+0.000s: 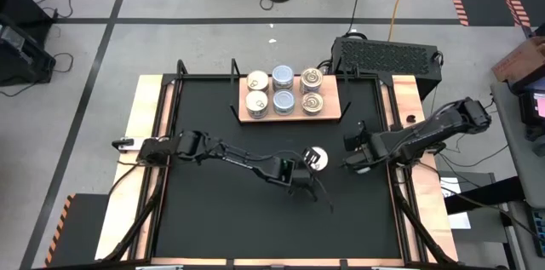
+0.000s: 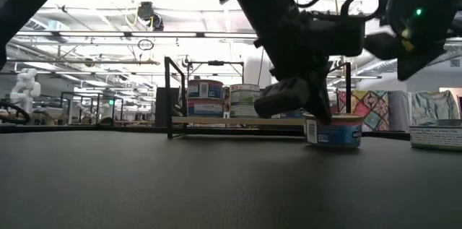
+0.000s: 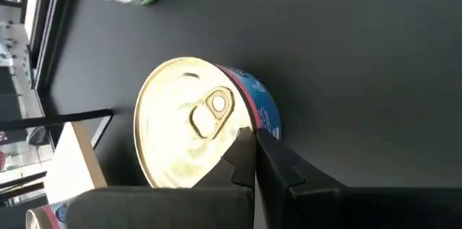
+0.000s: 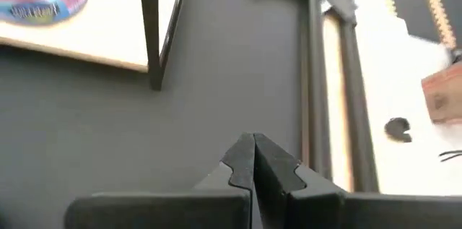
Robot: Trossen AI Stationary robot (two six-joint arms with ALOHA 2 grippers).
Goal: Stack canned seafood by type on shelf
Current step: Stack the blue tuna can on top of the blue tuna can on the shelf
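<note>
- Blue-sided tin (image 3: 195,124) with a pale pull-tab lid sits on the black tabletop (image 1: 213,219), in front of the wooden shelf (image 1: 289,115).
- Left gripper (image 3: 253,142) is closed against its rim, holding nothing.
- Right gripper (image 4: 253,149) is closed, empty, near the table's right edge.
- More than six tins (image 1: 284,89) rest on the shelf.

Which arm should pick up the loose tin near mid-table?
Left. The left gripper is shut empty right beside the loose tin; it must reopen. The right gripper, also shut, sits farther off.

The shelf (image 1: 289,115) sits at the back of the counter (image 1: 213,219) with more than six tins (image 1: 283,89) on it — two rows of three, some stacked two high. Two more tins lie in front of it.
</note>
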